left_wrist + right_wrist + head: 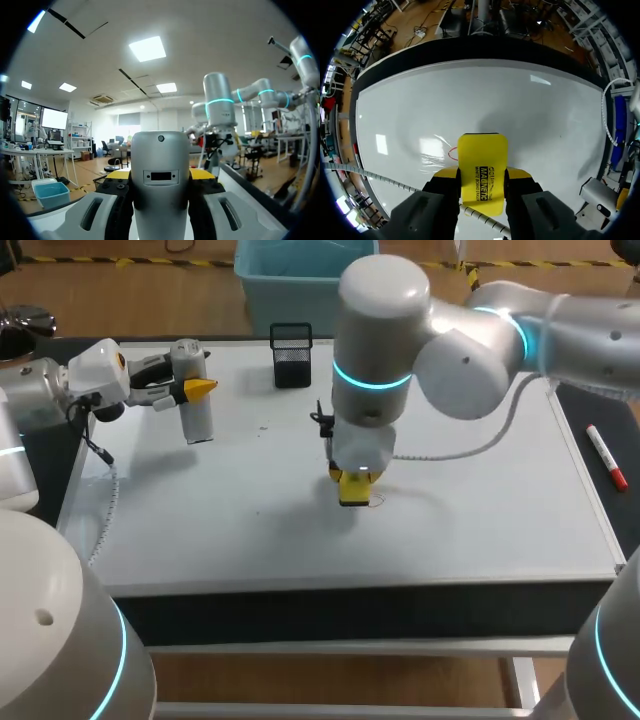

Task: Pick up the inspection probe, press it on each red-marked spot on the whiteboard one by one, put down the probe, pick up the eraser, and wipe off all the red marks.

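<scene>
Nearest, the dark front edge of the table (300,610) is seen, with the whiteboard (230,530) laid flat upon it. Toward the middle of the board the right arm (385,340) is brought straight down, and the yellow eraser (482,172) is gripped from two sides by the right jaws, which are closed on its flanks. The eraser's free end stands out ahead of the fingertips, though whether it touches the board's surface cannot be told for certain. A thin red mark (452,153) is shown just beside the eraser's edge, partly hidden by it. Off the board's right edge, on the dark table strip, a red marker (606,457) is laid, well apart from the eraser. Farther back, the left arm (90,375) is held over the board's left side, and the grey inspection probe (193,390) is clamped upright between the left jaws, a yellow tip being pressed against it on either side; whether its lower end touches the board cannot be told. At the board's far edge a black mesh holder (291,355) is stood, between the probe and the right arm
</scene>
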### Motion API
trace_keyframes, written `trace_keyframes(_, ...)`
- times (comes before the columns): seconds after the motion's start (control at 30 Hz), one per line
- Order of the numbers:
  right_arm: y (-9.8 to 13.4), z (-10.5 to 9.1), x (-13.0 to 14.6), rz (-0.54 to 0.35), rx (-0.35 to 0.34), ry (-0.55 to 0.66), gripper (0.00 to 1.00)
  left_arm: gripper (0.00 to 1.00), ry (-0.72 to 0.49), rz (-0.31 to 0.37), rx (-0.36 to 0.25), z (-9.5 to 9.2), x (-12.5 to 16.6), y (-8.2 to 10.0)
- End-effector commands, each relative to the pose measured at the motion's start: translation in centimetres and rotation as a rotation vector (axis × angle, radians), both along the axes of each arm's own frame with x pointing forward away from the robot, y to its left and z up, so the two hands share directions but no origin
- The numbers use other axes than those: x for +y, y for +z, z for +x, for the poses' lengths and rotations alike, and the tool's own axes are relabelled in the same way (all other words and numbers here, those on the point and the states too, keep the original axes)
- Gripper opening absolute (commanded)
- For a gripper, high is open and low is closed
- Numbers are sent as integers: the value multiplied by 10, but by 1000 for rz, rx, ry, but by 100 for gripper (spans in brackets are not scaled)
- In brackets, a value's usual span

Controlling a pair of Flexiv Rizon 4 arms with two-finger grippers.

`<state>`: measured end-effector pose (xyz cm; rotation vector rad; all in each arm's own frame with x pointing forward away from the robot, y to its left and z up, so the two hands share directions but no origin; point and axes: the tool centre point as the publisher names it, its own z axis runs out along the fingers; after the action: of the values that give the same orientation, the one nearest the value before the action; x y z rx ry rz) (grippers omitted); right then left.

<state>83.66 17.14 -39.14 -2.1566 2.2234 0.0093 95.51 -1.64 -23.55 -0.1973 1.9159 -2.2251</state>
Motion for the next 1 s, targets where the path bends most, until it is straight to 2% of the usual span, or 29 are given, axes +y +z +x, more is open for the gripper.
trace_keyframes(0.03,-9,0,5,-5,-8,6,0,0,2,0,-1,0,0,1)
trace_keyframes(0.57,-18,-16,-2,11,-8,-18,0,0,2,0,-1,0,0,1)
trace_keyframes(1.0,-32,-18,-5,14,15,-18,0,0,2,0,-1,0,0,1)
